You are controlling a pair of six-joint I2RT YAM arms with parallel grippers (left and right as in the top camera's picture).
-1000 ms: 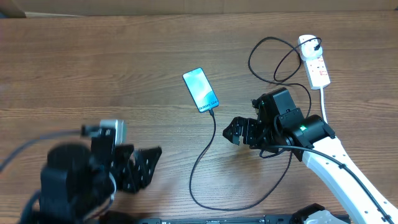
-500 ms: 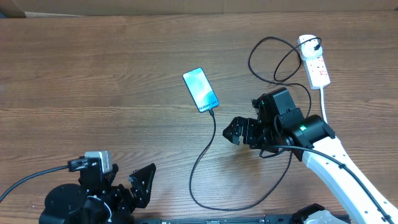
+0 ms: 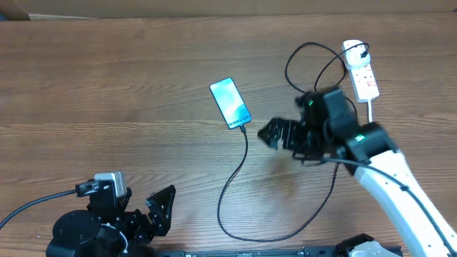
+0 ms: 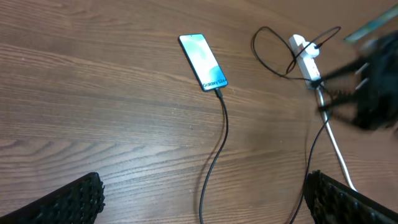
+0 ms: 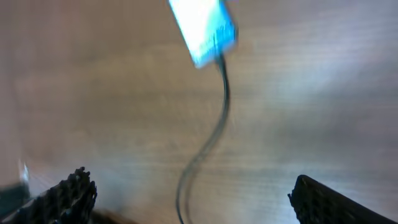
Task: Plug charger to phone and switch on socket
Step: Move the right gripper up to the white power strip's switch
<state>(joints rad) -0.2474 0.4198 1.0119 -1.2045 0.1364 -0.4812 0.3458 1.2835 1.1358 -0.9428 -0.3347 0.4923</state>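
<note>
Wooden table [image 3: 107, 86] bears the phone [image 3: 230, 103], near the right end effector [image 3: 268, 134].

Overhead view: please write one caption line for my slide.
Black charger cable runs from the white socket to the lit phone; the open right gripper is beside the phone.

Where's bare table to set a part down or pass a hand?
Free: the wooden table stretch left of the slim blue-screened phone, ahead of the left gripper. Crowded: the right side, where the thin black charger cable loops past the open right gripper up to the white power strip.
</note>
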